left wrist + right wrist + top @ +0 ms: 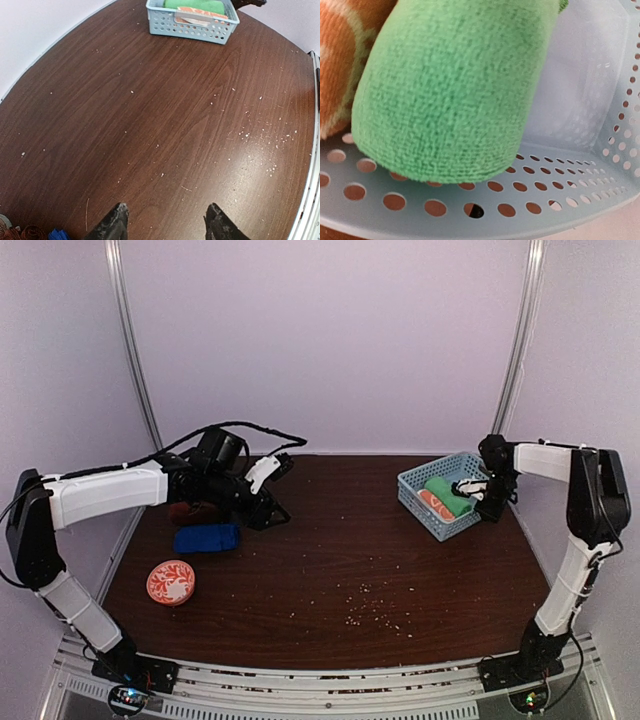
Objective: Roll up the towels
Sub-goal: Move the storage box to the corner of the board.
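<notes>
The rust-brown towel (193,510) lies bunched at the table's left, partly under my left arm. The royal blue towel (207,538) lies as a stubby lump just in front of it. Both peek into the left wrist view's bottom corner, brown towel (30,233) and blue towel (57,234). My left gripper (272,512) hovers just right of them, open over bare wood with nothing between its fingertips (116,220). My right gripper (489,505) hangs at the basket's right rim. Its fingers are hidden in its own view, which the green roll (450,95) fills; it is shut.
A light blue perforated basket (418,502) at the back right holds a green rolled towel (447,495) and an orange-and-white rolled towel (432,504). An orange patterned dish (171,582) sits front left. Crumbs (365,612) dot the wood.
</notes>
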